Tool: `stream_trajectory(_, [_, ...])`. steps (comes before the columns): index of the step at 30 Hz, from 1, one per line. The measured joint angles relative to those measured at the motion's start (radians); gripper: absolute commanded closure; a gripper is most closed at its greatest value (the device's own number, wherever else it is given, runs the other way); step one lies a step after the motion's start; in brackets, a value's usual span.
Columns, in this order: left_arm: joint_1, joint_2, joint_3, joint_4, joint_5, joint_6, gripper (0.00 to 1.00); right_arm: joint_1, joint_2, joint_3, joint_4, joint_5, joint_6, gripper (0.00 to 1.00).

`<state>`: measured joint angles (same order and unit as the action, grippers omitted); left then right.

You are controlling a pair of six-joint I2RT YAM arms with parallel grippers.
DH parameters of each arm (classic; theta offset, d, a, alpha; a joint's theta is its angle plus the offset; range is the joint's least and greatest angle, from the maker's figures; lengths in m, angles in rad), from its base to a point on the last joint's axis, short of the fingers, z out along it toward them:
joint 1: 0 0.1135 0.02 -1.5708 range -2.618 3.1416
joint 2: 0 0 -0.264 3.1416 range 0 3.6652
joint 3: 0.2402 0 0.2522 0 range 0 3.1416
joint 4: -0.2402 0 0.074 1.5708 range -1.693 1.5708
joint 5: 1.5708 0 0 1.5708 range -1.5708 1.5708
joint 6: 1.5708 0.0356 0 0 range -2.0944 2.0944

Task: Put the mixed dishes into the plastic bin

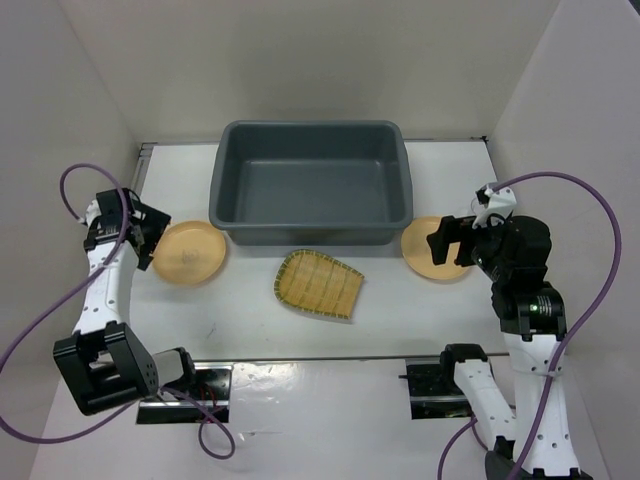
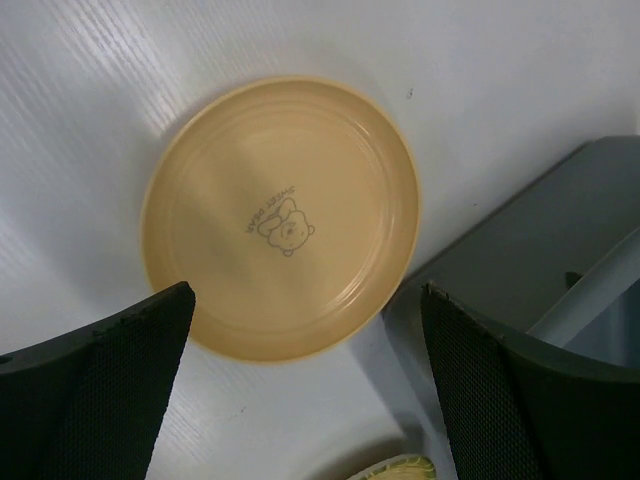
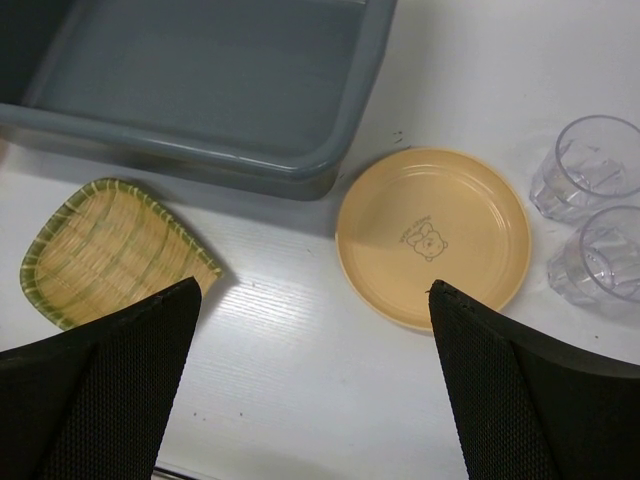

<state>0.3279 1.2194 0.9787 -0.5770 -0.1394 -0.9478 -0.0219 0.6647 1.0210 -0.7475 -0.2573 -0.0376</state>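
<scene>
Nearest you on the white table (image 1: 330, 335), the yellow ribbed tray (image 1: 318, 285) lies flat between your two arms, touched by neither; its fan shape narrows toward your right. A little further out on your left, the left plate (image 1: 189, 252) rests flat on the table with a small bear print at its centre; your left gripper (image 1: 150, 238) sits at that plate's outer edge with its fingers spread wide and nothing between them; the wrist view shows the plate framed in the gap. On your right, the right plate (image 3: 432, 236) lies flat as well, carrying the same bear print; your right gripper (image 1: 450, 243) is over it, fingers likewise wide apart and gripping nothing. Two clear cups (image 3: 585, 180) stand upright just beside that plate on its outer side, close to each other. Furthest from you, the dark grey bin (image 1: 310, 230) stands at the table's middle; the tray lies just in front of its near wall and a plate sits near each near corner; all three dishes lie outside it.
</scene>
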Motion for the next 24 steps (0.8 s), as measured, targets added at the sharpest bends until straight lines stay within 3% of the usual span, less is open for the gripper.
stream_trajectory(12, [0.187, 0.078, -0.143, 0.062, 0.134, -0.127, 0.0, 0.0, 0.012, 0.0, 0.0, 0.008, 0.0, 0.01])
stream_trajectory(24, [0.29, 0.265, -0.215, 0.158, 0.278, -0.097, 0.0, 0.0, 0.079, 0.0, 0.0, 0.011, 0.003, 0.01])
